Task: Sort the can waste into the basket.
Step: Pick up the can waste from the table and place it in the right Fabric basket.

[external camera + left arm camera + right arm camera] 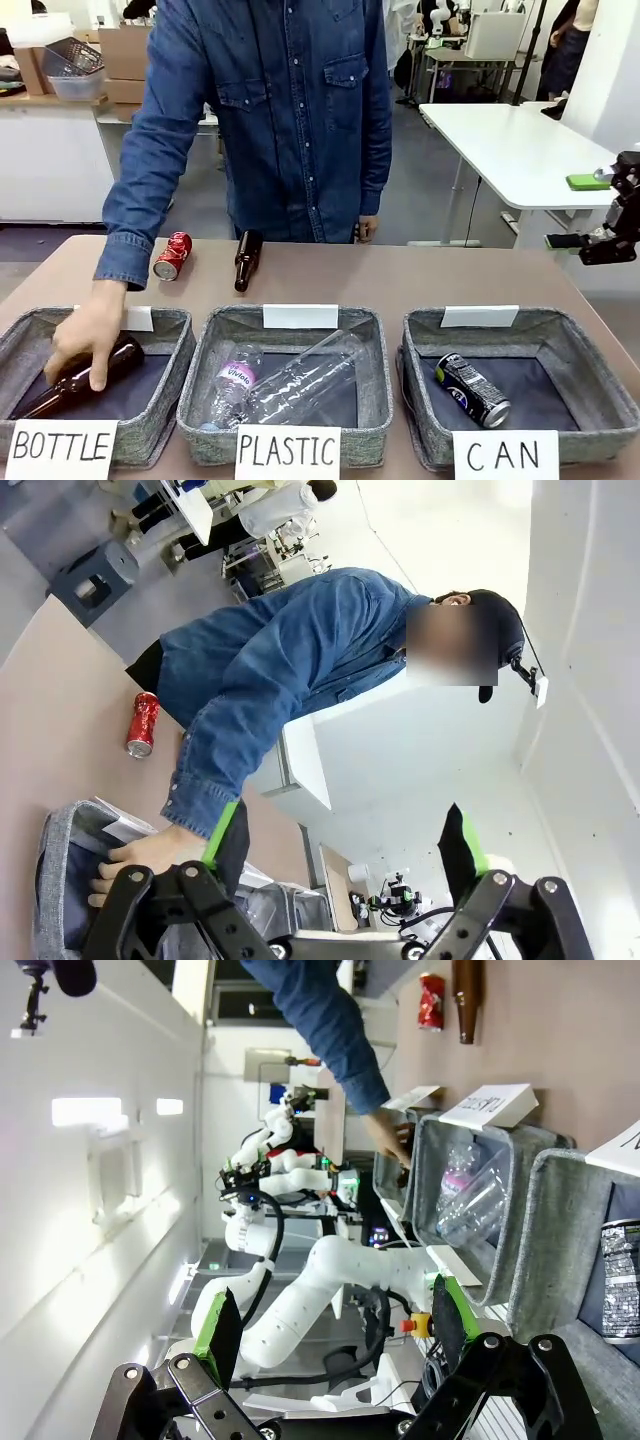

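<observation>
One black can [472, 389] lies in the basket [605, 392], one red can [172, 256] beside a brown bottle [246, 260]. Left gripper [343, 825] and right gripper [335, 1305] gape.

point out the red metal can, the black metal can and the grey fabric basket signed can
red metal can [172, 256]: front view, middle of its side
black metal can [472, 390]: front view, middle of its printed side
grey fabric basket signed CAN [598, 372]: front view, its right wall

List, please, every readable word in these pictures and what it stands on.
"BOTTLE": left sign on the left basket.
"PLASTIC": middle sign on the middle basket.
"CAN": right sign on the right basket.
Too small or blurred: print on the red can, the black can and the plastic bottle's label.
</observation>
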You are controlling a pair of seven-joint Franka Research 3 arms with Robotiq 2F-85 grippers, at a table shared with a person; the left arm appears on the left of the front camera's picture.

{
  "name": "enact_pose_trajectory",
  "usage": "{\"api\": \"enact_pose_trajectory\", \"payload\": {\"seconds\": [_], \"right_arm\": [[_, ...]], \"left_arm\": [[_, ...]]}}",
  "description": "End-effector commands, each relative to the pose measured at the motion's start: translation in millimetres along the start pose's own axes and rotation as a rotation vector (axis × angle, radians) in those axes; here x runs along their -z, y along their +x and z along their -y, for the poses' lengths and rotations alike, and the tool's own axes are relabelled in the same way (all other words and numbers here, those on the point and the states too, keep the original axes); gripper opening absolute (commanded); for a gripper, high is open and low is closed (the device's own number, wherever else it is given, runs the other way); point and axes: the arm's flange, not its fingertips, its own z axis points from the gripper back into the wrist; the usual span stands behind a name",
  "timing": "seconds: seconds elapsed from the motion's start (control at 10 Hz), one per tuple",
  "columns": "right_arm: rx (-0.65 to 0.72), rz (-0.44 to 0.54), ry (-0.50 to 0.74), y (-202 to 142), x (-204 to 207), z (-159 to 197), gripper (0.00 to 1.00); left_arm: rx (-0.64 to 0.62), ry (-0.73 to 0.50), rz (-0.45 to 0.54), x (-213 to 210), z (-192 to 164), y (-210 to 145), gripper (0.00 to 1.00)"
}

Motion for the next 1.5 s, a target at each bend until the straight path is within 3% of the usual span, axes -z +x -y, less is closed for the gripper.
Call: {"api": "enact_pose_trajectory", "payload": {"seconds": [0.0, 0.1, 0.2, 0.5, 0.6, 0.7, 0.8, 0.9, 1.0, 1.1, 1.3, 1.4], "right_arm": [[-0.031, -0.013, -0.004, -1, -2, 1, 1.0], [-0.031, -0.013, -0.004, -1, -2, 1, 1.0], [-0.031, -0.013, -0.004, -1, -2, 1, 1.0], [-0.031, -0.013, -0.004, -1, -2, 1, 1.0], [-0.031, -0.013, -0.004, -1, -2, 1, 1.0], [-0.031, -0.013, -0.004, -1, -2, 1, 1.0], [-0.031, -0.013, -0.004, -1, -2, 1, 1.0], [-0.031, -0.013, -0.004, -1, -2, 1, 1.0], [-0.031, -0.013, -0.004, -1, -2, 1, 1.0], [-0.031, -0.013, -0.004, -1, -2, 1, 1.0], [-0.031, -0.013, -0.004, -1, -2, 1, 1.0], [-0.031, -0.013, -0.004, -1, -2, 1, 1.0]], "left_arm": [[0.014, 0.003, -0.002, -7, 3, -2, 1.0], [0.0, 0.0, 0.0, 0, 0, 0, 1.0], [0.06, -0.007, -0.212, 34, 2, 16, 1.0], [0.126, 0.107, -0.597, 189, 9, 49, 1.0], [0.179, 0.245, -0.743, 246, 4, 50, 1.0], [0.276, 0.409, -0.825, 284, -6, 50, 1.0], [0.401, 0.566, -0.867, 311, -17, 48, 1.0], [0.522, 0.627, -0.896, 330, -22, 39, 1.0], [0.559, 0.53, -0.881, 341, -16, 30, 1.0], [0.386, 0.484, -0.831, 341, -19, 33, 1.0], [0.386, 0.484, -0.831, 341, -19, 33, 1.0], [0.462, 0.526, -0.865, 352, -24, 35, 1.0]]}}
